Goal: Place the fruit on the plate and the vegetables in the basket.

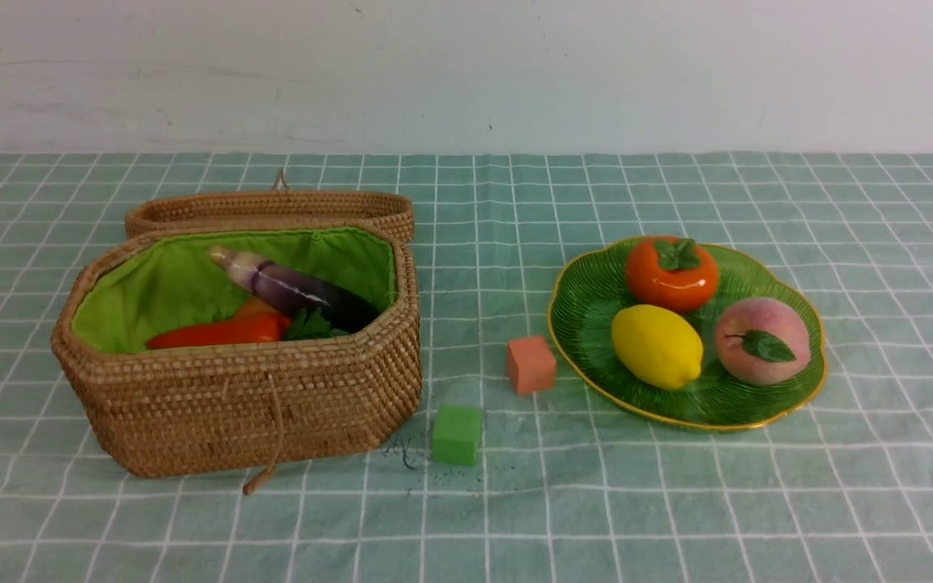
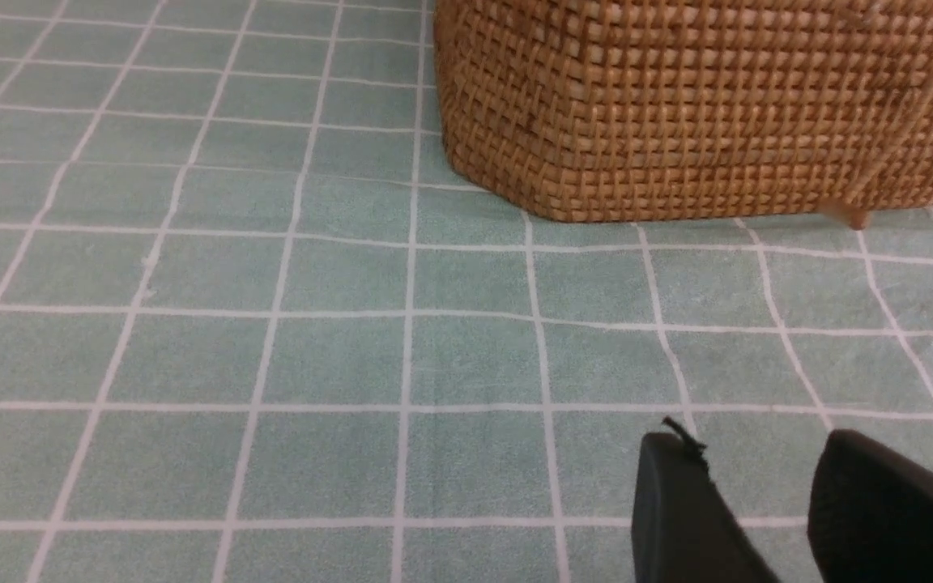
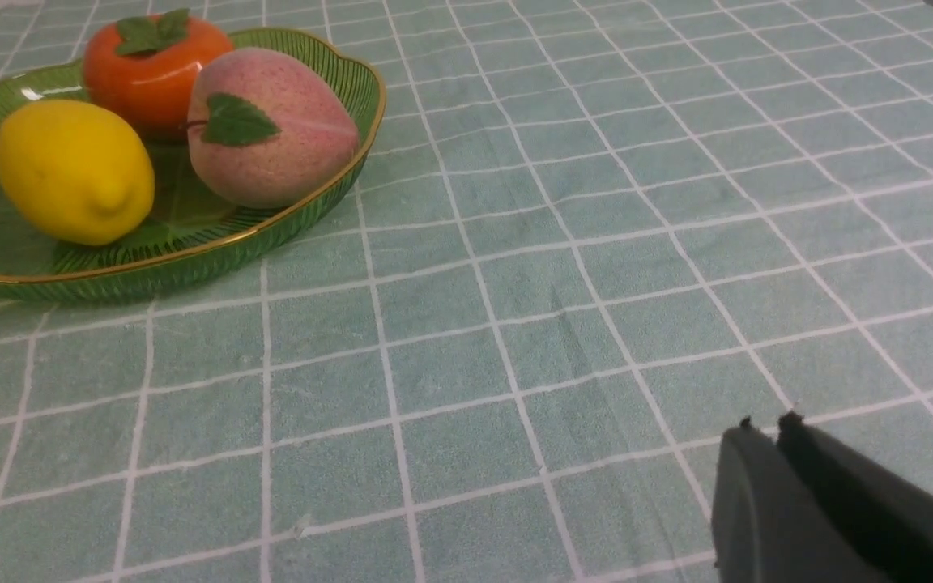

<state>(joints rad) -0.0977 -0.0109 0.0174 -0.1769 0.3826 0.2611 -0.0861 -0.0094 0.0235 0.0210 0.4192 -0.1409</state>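
Judging from the layout, the sorting looks finished: the glossy persimmon (image 1: 671, 273), smooth lemon (image 1: 656, 346) and fuzzy peach (image 1: 762, 340) sit together on the ribbed green glass plate (image 1: 596, 301) at centre right, while the dark eggplant (image 1: 296, 290) and red-orange carrot (image 1: 223, 332) lie in the cloth-lined octagonal wicker basket (image 1: 232, 401) at centre left; no white vegetable shows. Next probably calls only for retreating clear. The left gripper (image 2: 758, 506) stands partly open and empty near the basket wall; the right gripper (image 3: 776, 437) is pinched closed, empty.
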